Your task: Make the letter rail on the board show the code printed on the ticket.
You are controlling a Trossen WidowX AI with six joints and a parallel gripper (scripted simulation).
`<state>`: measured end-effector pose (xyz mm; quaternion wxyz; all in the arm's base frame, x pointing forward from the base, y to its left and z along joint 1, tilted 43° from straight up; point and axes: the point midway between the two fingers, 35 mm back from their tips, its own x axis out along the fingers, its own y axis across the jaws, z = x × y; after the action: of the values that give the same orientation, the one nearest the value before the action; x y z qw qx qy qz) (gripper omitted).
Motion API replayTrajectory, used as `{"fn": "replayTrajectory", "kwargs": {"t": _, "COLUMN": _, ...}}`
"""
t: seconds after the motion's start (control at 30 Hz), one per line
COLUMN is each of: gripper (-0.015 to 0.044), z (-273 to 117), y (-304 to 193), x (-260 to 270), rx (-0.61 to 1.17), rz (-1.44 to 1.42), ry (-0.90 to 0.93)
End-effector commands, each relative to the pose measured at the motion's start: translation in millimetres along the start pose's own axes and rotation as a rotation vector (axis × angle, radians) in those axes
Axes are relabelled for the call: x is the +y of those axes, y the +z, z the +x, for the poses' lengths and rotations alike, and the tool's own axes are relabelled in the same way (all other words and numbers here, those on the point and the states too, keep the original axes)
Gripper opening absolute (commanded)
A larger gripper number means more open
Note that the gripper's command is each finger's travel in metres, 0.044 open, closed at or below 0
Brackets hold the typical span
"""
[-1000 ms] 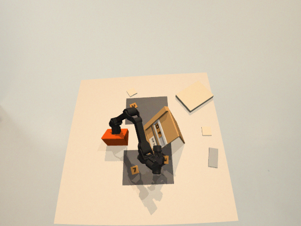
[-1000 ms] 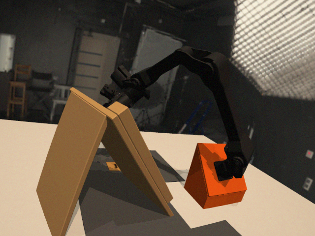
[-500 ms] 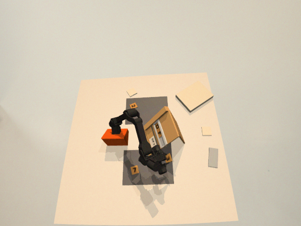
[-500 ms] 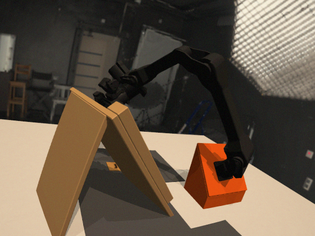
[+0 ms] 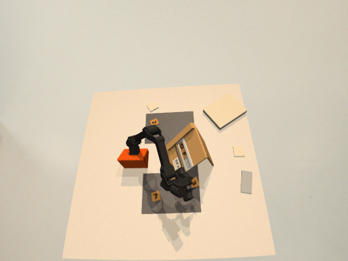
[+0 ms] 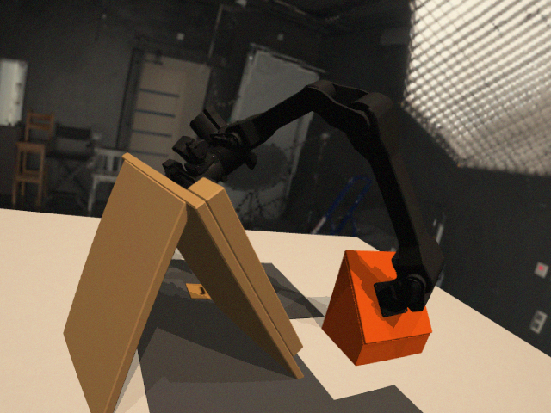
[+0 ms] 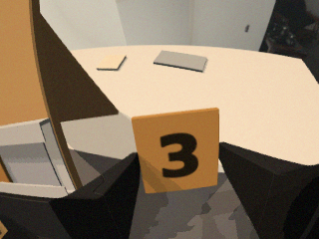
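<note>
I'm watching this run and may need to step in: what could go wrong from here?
The 3 tile is pinched by its side edges in the gripper, so bumping the rail's end could twist it loose. The board leans like a tent, so a hard sideways push might shift it. A tile dropped short could slide down the slope.

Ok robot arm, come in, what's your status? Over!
Gripper shut on the 3 tile. Tile off the rail, not slid in. Nothing seen blocking the rail's near end; arm hides part from above. Over.
</note>
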<state>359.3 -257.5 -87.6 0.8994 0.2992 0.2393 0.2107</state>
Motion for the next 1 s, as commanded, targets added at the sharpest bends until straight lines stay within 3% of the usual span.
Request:
{"fn": "replayTrajectory", "kwargs": {"t": 0.0, "gripper": 0.0000, "z": 0, "y": 1, "x": 2, "rx": -0.003, "rz": -0.004, "ry": 0.002}}
{"fn": "replayTrajectory", "kwargs": {"t": 0.97, "gripper": 0.0000, "z": 0, "y": 2, "x": 15, "rx": -0.003, "rz": -0.003, "ry": 0.003}}
